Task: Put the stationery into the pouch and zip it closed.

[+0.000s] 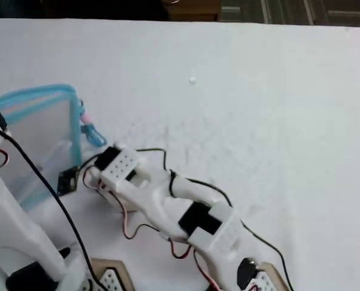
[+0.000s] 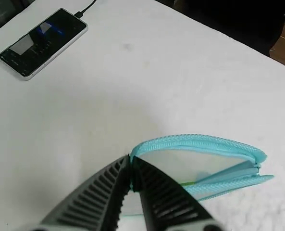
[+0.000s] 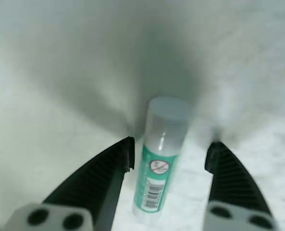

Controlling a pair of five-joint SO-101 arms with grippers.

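The pouch (image 1: 40, 133) is clear with a light blue zipper rim and lies at the table's left; a pink zipper pull (image 1: 87, 116) sticks out at its corner. My left gripper (image 2: 130, 161) is shut on the pouch (image 2: 200, 163) at the end of its zipper rim, and the mouth gapes open. A glue stick (image 3: 161, 163) with a green label and a clear cap lies on the table between the spread fingers of my right gripper (image 3: 171, 147), which is open. From above, the right gripper (image 1: 69, 179) sits at the pouch's near right corner.
A phone (image 2: 41, 42) with a cable lies on the table beyond the pouch. The white table (image 1: 258, 121) stretches bare to the right and back. The arms' wooden bases (image 1: 116, 276) stand at the front edge. A small white speck (image 1: 193, 80) lies far back.
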